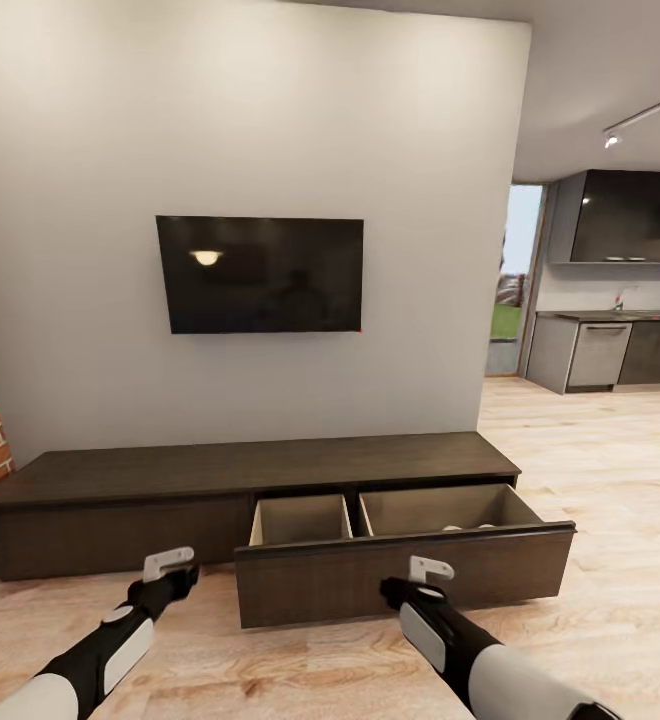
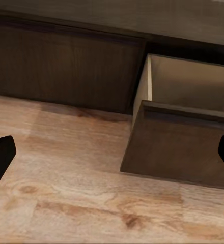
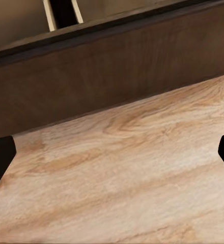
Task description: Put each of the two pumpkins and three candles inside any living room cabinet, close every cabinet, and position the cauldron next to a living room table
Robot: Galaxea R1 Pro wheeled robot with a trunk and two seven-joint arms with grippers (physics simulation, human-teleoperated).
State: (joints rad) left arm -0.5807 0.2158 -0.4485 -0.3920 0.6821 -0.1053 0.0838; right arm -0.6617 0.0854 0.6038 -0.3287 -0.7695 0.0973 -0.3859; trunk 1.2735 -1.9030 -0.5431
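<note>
Head view shows the cabinet (image 1: 120, 475) against the wall with its right drawer (image 1: 400, 570) pulled out, pale rounded tops inside, probably candles (image 1: 467, 527); both tools, left (image 1: 168, 563) and right (image 1: 430, 570), hang apart and empty, so closing the drawer likely comes next.

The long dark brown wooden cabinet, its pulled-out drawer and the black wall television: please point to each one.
Long dark brown wooden cabinet (image 1: 220, 462), head view, flat top.
Pulled-out drawer (image 1: 400, 575), head view, front panel.
Black wall television (image 1: 260, 275), head view, screen centre.
</note>
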